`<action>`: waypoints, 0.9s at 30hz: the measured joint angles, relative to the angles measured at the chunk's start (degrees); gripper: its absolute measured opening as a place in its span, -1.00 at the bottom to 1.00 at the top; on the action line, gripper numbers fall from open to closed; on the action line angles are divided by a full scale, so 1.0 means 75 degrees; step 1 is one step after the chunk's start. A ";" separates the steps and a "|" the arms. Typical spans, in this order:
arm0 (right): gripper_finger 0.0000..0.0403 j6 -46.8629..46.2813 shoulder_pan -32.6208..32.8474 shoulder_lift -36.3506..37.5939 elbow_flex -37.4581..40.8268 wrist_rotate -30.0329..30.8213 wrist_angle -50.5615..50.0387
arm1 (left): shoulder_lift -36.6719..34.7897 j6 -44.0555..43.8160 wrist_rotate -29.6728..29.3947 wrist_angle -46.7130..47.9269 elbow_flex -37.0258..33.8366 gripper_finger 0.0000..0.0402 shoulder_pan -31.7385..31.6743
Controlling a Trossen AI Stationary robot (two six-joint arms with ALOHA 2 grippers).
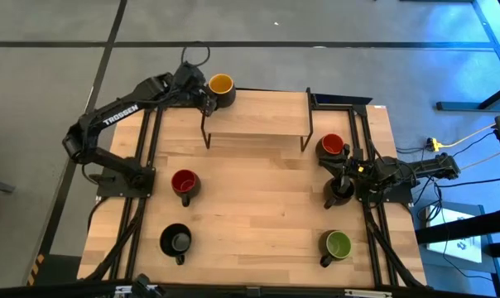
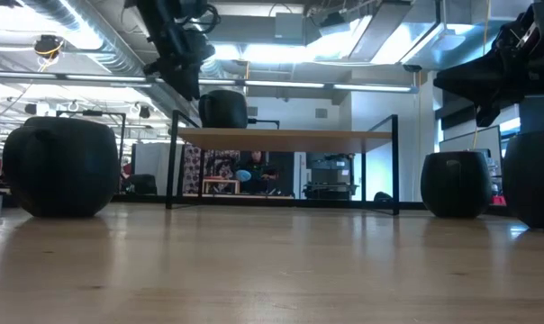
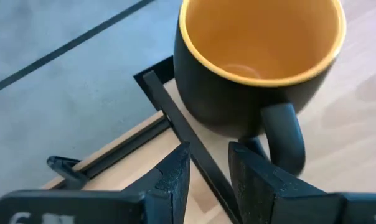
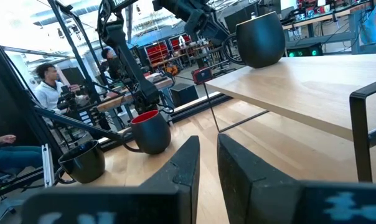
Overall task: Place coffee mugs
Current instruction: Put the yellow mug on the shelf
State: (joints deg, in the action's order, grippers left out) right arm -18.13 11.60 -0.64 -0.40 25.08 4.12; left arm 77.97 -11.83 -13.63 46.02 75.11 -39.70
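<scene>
Left pincer (image 3: 208, 173) slightly spread, empty, just beside yellow-lined mug (image 3: 256, 65) on shelf's (image 1: 258, 116) far-left corner, right pincer (image 4: 203, 163) narrowly parted, holding nothing, above right-side mug (image 1: 339, 190) on surface (image 1: 258, 215).

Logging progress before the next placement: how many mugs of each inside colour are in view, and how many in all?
Yellow inside: 1, on the wooden shelf
Red inside: 1
Orange-red inside: 1
Green inside: 1
Black inside: 2
Total: 6 mugs
</scene>
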 joint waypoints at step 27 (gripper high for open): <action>-0.78 -0.0003 0.0000 0.0000 0.0000 0.0002 -0.0003 | 0.0006 0.0017 0.1172 -0.0640 -0.0250 -0.48 0.0169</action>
State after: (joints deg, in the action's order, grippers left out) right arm -18.15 11.60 -0.64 -0.40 25.10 4.10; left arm 78.02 -11.70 -4.84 41.22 73.23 -38.44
